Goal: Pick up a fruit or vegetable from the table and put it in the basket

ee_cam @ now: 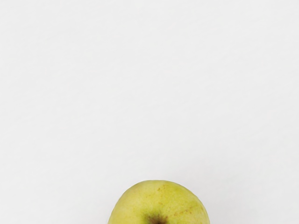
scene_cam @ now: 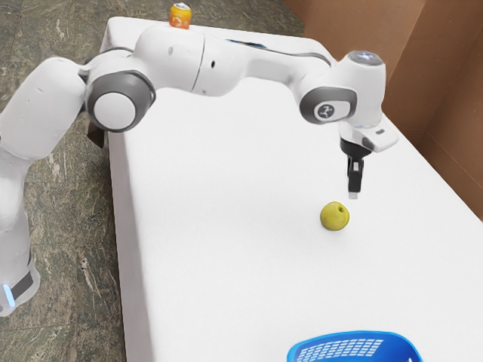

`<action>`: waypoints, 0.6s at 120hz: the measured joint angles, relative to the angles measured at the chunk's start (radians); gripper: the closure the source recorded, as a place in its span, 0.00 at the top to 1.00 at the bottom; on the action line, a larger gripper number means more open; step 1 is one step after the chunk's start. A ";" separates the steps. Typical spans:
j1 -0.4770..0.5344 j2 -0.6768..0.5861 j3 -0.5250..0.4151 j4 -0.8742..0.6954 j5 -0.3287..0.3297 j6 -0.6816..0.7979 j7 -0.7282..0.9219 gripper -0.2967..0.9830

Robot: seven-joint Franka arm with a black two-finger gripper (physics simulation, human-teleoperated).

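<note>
In the exterior view my gripper (scene_cam: 354, 194) points straight down above the table, and whether it is open or shut cannot be made out from this side. A yellow-green apple (scene_cam: 334, 216) rests on the white table just below the gripper's tip, with a gap between them. The wrist view has the apple (ee_cam: 159, 205) at its lower edge, its dark stem hollow facing up. A blue basket (scene_cam: 353, 336) with a latticed wall is partly cut off at the bottom edge of the exterior view.
An orange can (scene_cam: 179, 16) stands at the far edge of the white table (scene_cam: 219, 204). A dark flat object (scene_cam: 246, 44) lies near that edge, partly behind my arm. Brown panels (scene_cam: 453, 98) rise beyond the table at the exterior view's right.
</note>
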 joint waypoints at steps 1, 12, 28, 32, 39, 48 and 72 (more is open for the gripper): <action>0.000 0.005 0.000 0.001 0.000 0.007 0.000 0.77; 0.001 0.048 0.000 0.014 0.000 0.065 0.000 0.77; 0.001 0.081 0.017 0.018 -0.003 0.115 -0.001 0.77; 0.001 0.088 0.022 0.017 -0.005 0.123 -0.001 0.77; 0.001 0.103 0.030 0.016 -0.007 0.134 -0.001 0.77; 0.003 0.124 0.039 0.016 -0.009 0.144 -0.001 0.77; 0.000 0.135 0.037 0.029 -0.010 0.159 0.000 0.77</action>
